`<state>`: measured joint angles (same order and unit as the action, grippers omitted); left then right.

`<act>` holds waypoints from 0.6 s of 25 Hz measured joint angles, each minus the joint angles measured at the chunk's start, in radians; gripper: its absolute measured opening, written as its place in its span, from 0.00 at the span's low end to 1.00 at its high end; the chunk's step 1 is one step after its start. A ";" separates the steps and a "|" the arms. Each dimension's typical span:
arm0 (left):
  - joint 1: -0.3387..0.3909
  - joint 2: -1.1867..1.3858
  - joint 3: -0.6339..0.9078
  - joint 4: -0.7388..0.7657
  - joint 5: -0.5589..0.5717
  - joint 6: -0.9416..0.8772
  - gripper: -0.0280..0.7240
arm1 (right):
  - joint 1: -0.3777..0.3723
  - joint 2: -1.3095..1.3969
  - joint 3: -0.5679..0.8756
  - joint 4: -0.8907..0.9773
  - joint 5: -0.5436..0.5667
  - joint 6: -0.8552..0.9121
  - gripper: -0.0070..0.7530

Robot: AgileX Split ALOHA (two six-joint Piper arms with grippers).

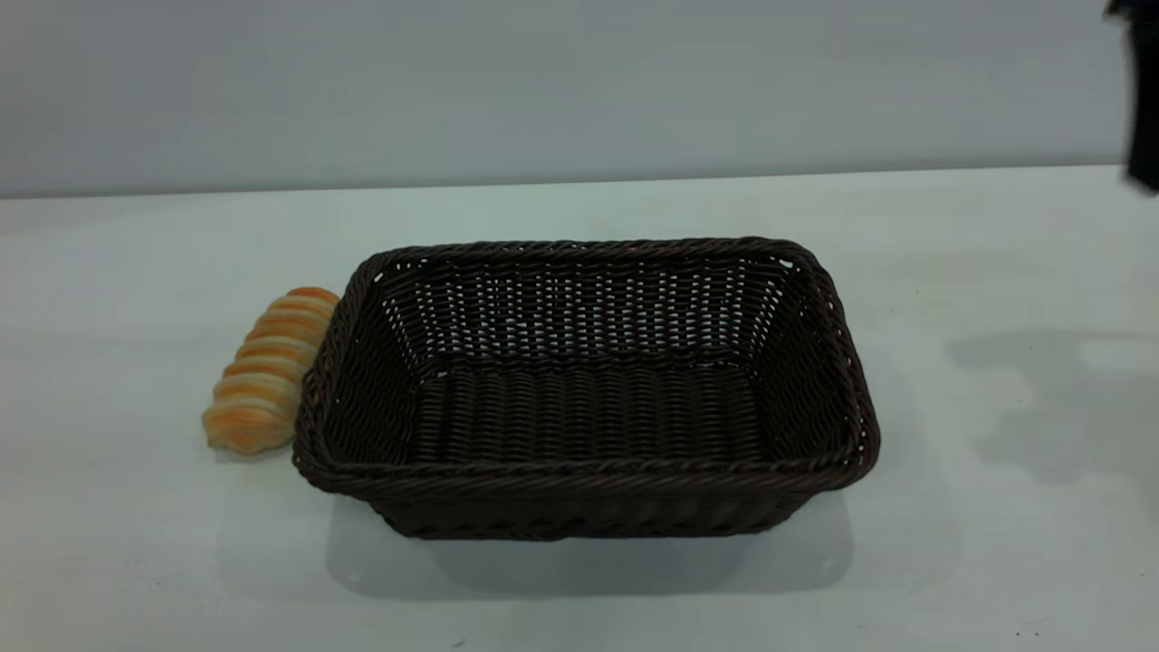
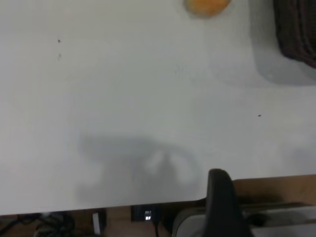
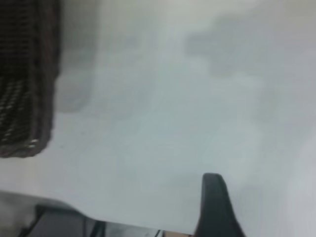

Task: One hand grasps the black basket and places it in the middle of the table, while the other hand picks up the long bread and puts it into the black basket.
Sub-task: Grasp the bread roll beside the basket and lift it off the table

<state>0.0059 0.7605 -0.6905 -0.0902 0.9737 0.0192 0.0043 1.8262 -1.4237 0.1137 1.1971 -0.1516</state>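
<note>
Worktop point(image 1: 996, 272): plain pale greenish-white, matte, bare apart from the two task items. Plain grey wall behind its far edge. Soft arm shadows on it toward the right edge.

Black basket point(image 1: 587, 385) sits about mid-worktop, slightly nearer the front edge, upright, long side facing the front edge, nothing inside. Dark woven wicker, braided rim, openwork flaring sides.

Long bread point(image 1: 267, 369) lies flat on the worktop just off the basket's left short side, angled, its far end right up against the basket rim; contact can't be confirmed. Cream with orange ridged segments.

Right arm point(image 1: 1143, 91): only a dark sliver at the top right, above the far right corner, well clear of the basket. Right hand point(image 3: 213, 202): one dark finger visible in the right wrist view, opening can't tell.

Left hand point(image 2: 223, 202): one dark finger in the left wrist view, above the worktop edge, well away from the bread; opening can't tell either.

Under the worktop edge in the left wrist view: brown surface, cables, grey hardware, too blurred to name.
</note>
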 joint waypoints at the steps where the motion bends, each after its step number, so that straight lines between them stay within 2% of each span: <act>1: 0.000 0.033 -0.001 0.000 -0.016 0.004 0.68 | 0.000 -0.038 0.019 -0.016 0.002 0.010 0.70; 8: 0.000 0.303 -0.004 -0.041 -0.164 0.079 0.68 | 0.010 -0.275 0.174 -0.030 0.018 0.018 0.70; 15: 0.000 0.630 -0.118 -0.151 -0.334 0.233 0.68 | 0.105 -0.440 0.222 -0.027 0.027 0.020 0.70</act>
<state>0.0059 1.3901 -0.8088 -0.2408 0.6398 0.2523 0.1095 1.3862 -1.2015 0.0872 1.2239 -0.1312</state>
